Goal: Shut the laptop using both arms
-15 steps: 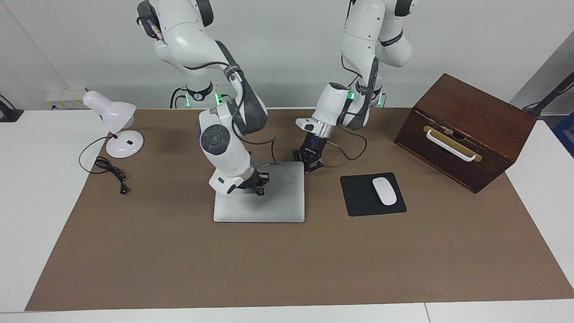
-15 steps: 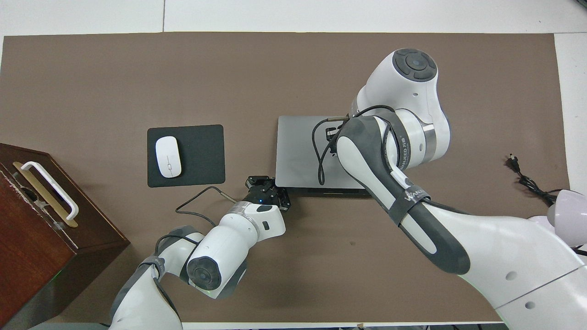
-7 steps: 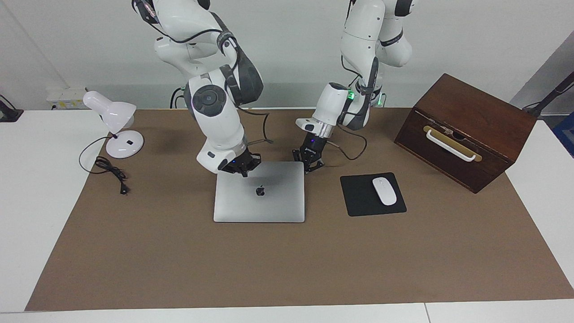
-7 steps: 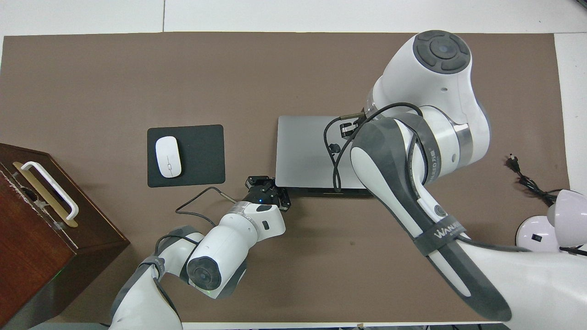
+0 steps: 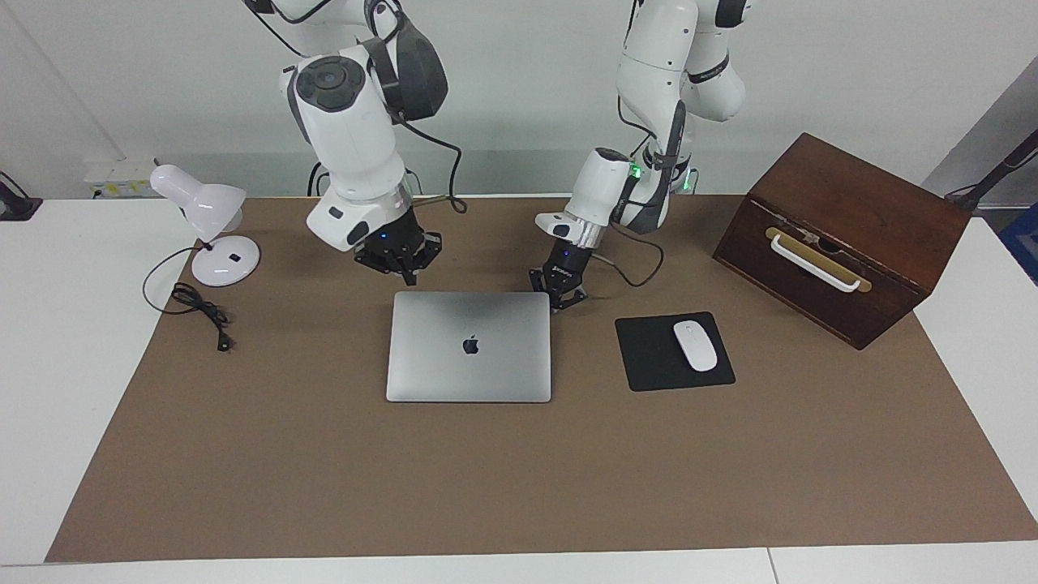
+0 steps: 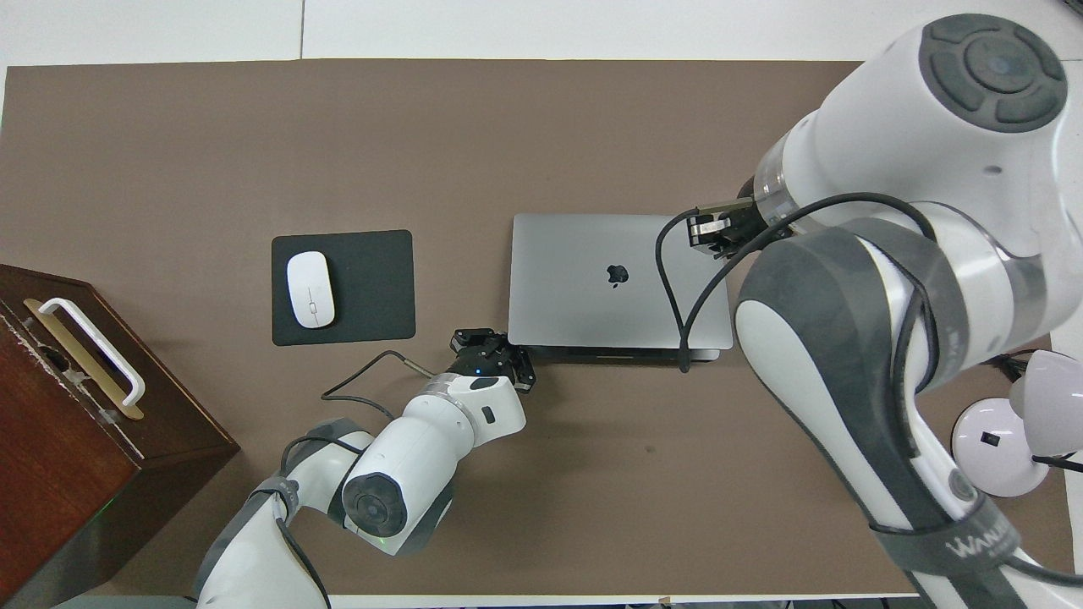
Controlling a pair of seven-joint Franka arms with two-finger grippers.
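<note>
Brown mat holds closed laptop (image 5: 469, 347); left hand (image 5: 563, 298) touches its corner.

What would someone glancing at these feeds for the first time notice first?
Probably the closed silver laptop lying flat mid-table, dark logo up, with the two arms at its robot-side edge. The left gripper sits low at the corner toward the mouse pad, while the right gripper hangs above the other corner. Next, the big brown wooden box at the left arm's end.
</note>
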